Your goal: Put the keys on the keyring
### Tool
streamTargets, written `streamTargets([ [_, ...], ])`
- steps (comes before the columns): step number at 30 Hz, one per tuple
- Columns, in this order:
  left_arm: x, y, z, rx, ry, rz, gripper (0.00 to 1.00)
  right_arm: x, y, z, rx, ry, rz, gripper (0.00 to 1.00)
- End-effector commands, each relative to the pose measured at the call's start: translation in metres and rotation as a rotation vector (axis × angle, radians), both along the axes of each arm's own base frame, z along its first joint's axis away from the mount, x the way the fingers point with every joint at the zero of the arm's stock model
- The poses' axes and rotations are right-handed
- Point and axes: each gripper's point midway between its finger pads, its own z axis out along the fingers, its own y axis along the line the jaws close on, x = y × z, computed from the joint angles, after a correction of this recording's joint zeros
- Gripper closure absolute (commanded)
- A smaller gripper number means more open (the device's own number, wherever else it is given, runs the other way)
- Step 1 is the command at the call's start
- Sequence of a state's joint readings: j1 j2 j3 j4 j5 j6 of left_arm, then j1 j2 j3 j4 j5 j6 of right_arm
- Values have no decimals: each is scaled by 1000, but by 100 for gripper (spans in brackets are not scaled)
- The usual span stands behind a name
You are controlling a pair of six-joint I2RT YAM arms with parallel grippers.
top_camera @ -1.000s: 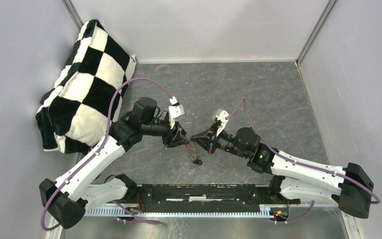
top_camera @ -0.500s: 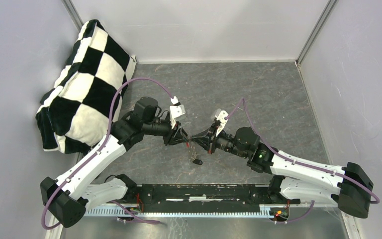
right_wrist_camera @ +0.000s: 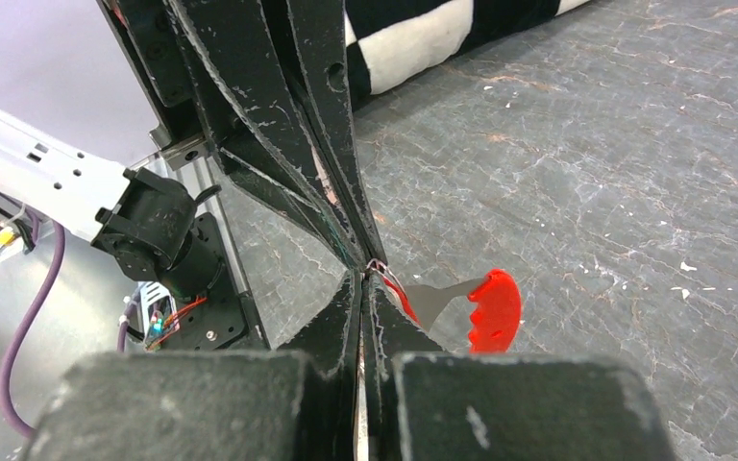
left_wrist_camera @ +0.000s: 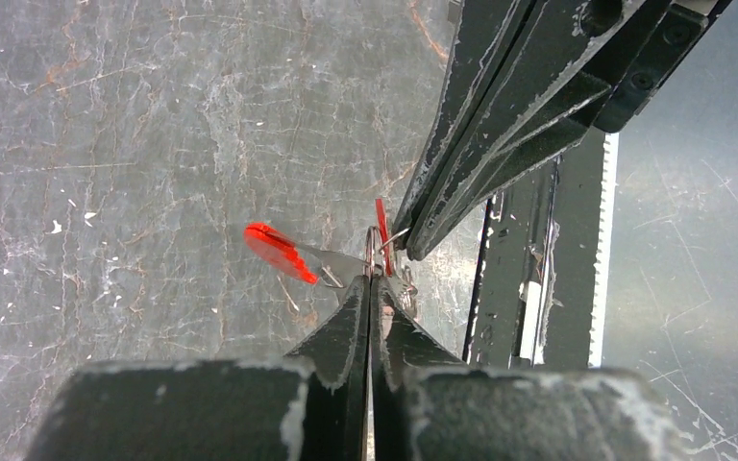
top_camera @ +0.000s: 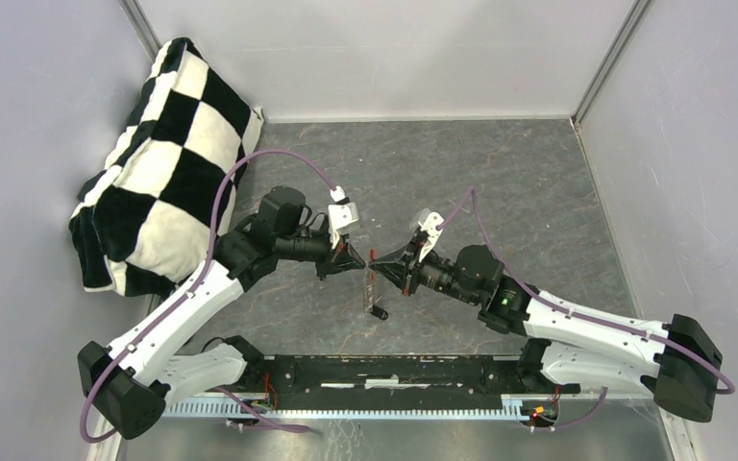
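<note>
Red-plastic-headed small metal key (left_wrist_camera: 279, 252) jutted sideways, blade inward, from the thin wire keyring (left_wrist_camera: 377, 235), pinched above the grey marbled table (top_camera: 500, 192) between the closed left gripper (left_wrist_camera: 372, 280) and closed right gripper (right_wrist_camera: 365, 279), tip to tip.

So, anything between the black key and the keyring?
A thin chain. The black key hangs in the air below the keyring, which the left tool and right tool pinch.
</note>
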State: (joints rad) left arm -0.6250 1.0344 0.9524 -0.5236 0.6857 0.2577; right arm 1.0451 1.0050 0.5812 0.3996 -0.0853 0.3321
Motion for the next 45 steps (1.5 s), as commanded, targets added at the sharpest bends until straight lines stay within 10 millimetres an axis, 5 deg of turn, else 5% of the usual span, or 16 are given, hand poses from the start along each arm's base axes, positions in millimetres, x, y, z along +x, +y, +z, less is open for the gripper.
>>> streamTargets([
  [1, 10, 0, 18, -36, -105, 13, 98, -1, -4, 36, 103, -54, -13, 100],
  [18, 13, 4, 42, -128, -230, 65, 98, 1, -12, 30, 103, -31, -42, 100],
  [27, 14, 1, 54, -174, -234, 77, 98, 2, -19, 28, 90, -31, -61, 71],
  [37, 11, 0, 53, -182, -221, 64, 98, 11, -35, 30, 45, -80, -126, 67],
  [41, 7, 5, 30, -116, -199, 45, 98, 23, -44, 9, -36, -72, -186, 61],
  [45, 7, 11, 7, -61, -204, 43, 97, 46, -68, -43, -178, 28, -345, 48],
])
